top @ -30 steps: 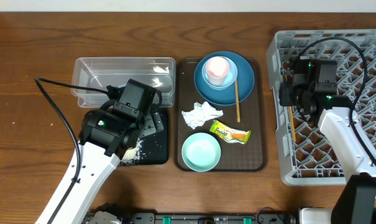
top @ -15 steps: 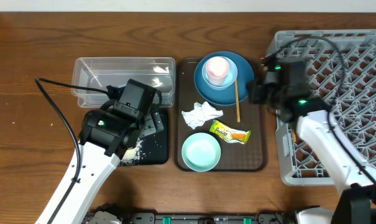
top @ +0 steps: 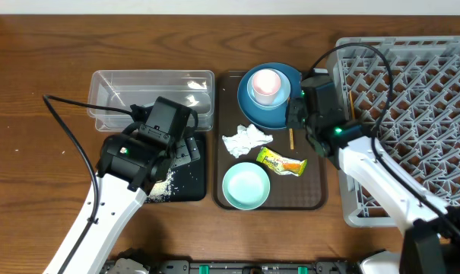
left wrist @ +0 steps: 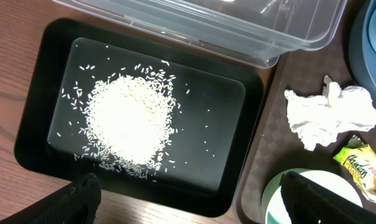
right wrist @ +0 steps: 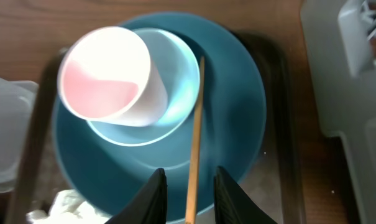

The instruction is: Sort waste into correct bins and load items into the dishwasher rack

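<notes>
From overhead, my right claw point(top: 296, 114) hangs over the brown tray point(top: 317, 194), right above the wooden chopstick point(top: 291, 138). The stick's long axis runs away from me: far end on the dark-blue plate point(top: 284, 74), near end on the tray floor. This claw is much the nearer one. My left claw point(top: 182, 146) sits well apart over the black tray point(top: 199, 190). From here I cannot tell how either claw's jaws stand.

The left wrist view shows that claw spread apart and empty, with rice point(left wrist: 128, 124) heaped in the black tray. The clear tub point(left wrist: 206, 25) is beyond it, and the napkin point(left wrist: 327, 115) and wrapper point(left wrist: 362, 168) lie off to the side.

The right wrist view adds what overhead hides. My fingers point(right wrist: 155, 193) are apart and straddle the chopstick's near end, which lies in line with the gap. The stick leans beside the light-blue dish point(right wrist: 172, 93) that holds the pink cup point(right wrist: 107, 74). I judge a straight descent and close would take it.
</notes>
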`<move>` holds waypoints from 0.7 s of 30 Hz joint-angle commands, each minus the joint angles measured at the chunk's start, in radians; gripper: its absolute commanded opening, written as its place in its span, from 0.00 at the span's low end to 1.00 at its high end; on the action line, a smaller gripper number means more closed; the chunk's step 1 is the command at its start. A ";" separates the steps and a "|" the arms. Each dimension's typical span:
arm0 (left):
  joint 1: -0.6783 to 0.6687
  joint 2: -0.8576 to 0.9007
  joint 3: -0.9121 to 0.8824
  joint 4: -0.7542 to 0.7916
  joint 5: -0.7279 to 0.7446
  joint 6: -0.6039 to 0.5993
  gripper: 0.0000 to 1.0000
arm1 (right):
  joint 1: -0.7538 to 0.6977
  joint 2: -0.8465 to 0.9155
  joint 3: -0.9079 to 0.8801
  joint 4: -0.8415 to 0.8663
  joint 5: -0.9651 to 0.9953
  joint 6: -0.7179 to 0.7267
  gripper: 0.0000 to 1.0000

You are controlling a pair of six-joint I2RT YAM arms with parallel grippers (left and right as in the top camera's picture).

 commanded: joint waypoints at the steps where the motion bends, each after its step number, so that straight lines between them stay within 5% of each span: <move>1: 0.006 0.000 0.014 -0.003 -0.015 0.005 0.95 | 0.011 0.053 0.012 0.009 0.063 0.014 0.25; 21: 0.006 0.000 0.014 -0.003 -0.015 0.005 0.95 | 0.018 0.215 0.012 0.095 0.036 0.011 0.26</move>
